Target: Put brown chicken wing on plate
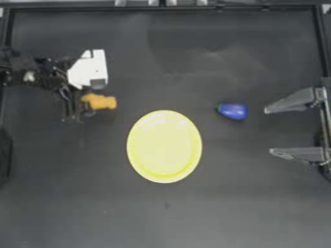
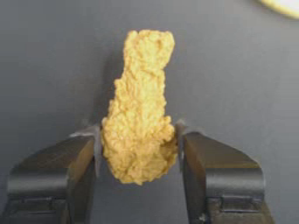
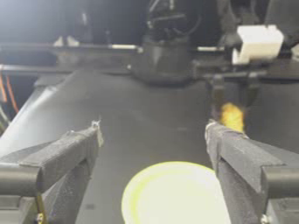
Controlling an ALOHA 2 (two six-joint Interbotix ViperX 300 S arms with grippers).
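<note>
One desk (image 1: 194, 213), one plate (image 1: 164, 146) at frame centre, two grippers, one blue object (image 1: 233, 111) and one brown chicken wing (image 1: 99, 101) are counted. The wing, left of centre, is clamped between the left gripper (image 2: 139, 144) fingers. The right gripper (image 1: 278, 131) is parked at right, fingers spread. The grasp step is judged current; lifting and carrying to the plate are required next.
</note>
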